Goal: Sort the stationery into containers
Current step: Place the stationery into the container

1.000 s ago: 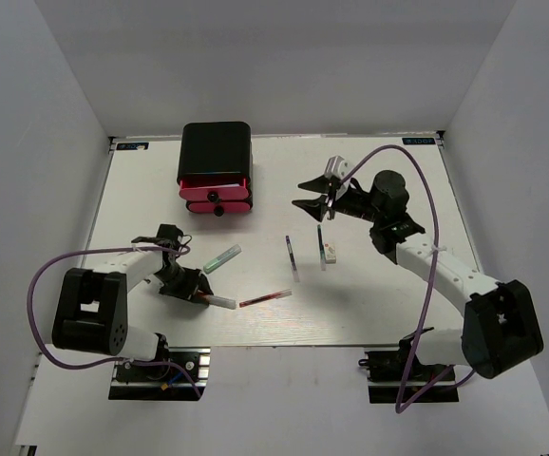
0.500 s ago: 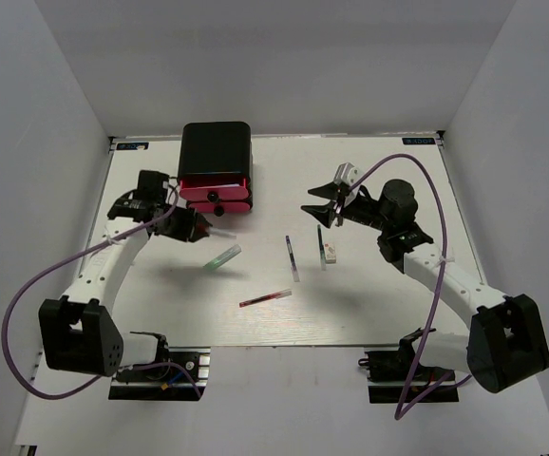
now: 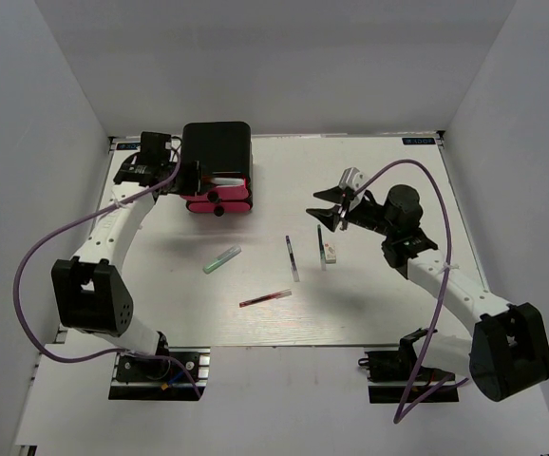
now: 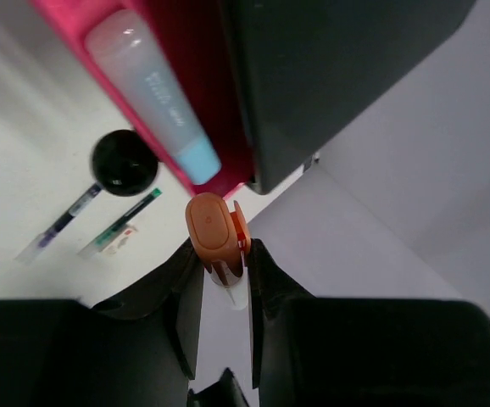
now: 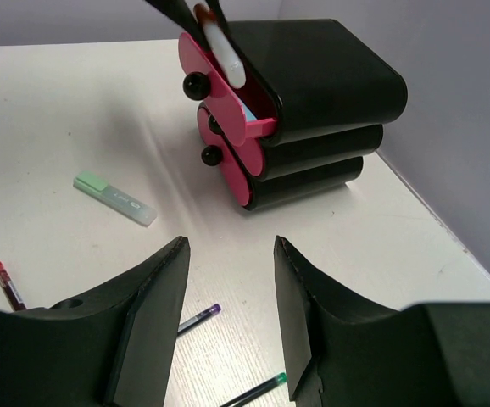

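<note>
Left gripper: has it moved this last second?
Yes. The left gripper, holding an orange marker, went from near the red pen to the black drawer box.

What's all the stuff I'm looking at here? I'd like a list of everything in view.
drawer box: one, black with three pink-red drawers, far side of the table; top drawer open
light-blue marker: one, lying in the open top drawer
orange marker: one, held at the open drawer
green marker: one, on the table in front of the box
red pen: one, thin, nearer the arm bases
dark pens: two, thin, mid-table
white block: one, beside the right-hand dark pen
table: one, white
cables: two, purple, one per arm
left gripper: shut on the orange marker
right gripper: open, above the table
</note>
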Controlling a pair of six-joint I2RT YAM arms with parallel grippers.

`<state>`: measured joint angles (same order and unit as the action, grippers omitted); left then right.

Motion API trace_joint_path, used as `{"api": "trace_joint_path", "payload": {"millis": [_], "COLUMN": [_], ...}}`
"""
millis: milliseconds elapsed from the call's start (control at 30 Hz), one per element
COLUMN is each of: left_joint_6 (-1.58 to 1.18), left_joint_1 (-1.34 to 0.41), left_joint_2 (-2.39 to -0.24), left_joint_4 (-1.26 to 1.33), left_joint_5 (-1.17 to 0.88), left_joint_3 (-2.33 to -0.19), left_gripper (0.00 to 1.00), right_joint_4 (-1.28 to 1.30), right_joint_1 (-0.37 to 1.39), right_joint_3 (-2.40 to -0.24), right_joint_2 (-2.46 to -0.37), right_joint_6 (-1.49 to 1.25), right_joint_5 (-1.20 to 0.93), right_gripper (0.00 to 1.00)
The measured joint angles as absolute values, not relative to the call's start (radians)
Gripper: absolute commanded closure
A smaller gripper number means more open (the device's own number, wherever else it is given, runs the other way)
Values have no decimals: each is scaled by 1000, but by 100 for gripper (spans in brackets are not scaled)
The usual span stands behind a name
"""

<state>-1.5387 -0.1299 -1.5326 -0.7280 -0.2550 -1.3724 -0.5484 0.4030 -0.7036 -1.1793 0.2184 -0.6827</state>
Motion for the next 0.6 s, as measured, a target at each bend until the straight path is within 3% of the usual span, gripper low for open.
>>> {"api": "trace_joint_path", "payload": {"millis": [600], "left_joint_6": [-1581], "left_joint_1": [-126], "left_joint_2": [-1626], "left_joint_4": [-740], "left_joint_5": [-184], "left_joint_3": [-1464], "left_gripper": [96], "right_joint_4": [-542], "right_joint_1": [392], "right_joint_3": [-673], "right_joint_2": [-1167], "right_joint_6": [217], "right_joint_5": [-680], "right_gripper": [50]}}
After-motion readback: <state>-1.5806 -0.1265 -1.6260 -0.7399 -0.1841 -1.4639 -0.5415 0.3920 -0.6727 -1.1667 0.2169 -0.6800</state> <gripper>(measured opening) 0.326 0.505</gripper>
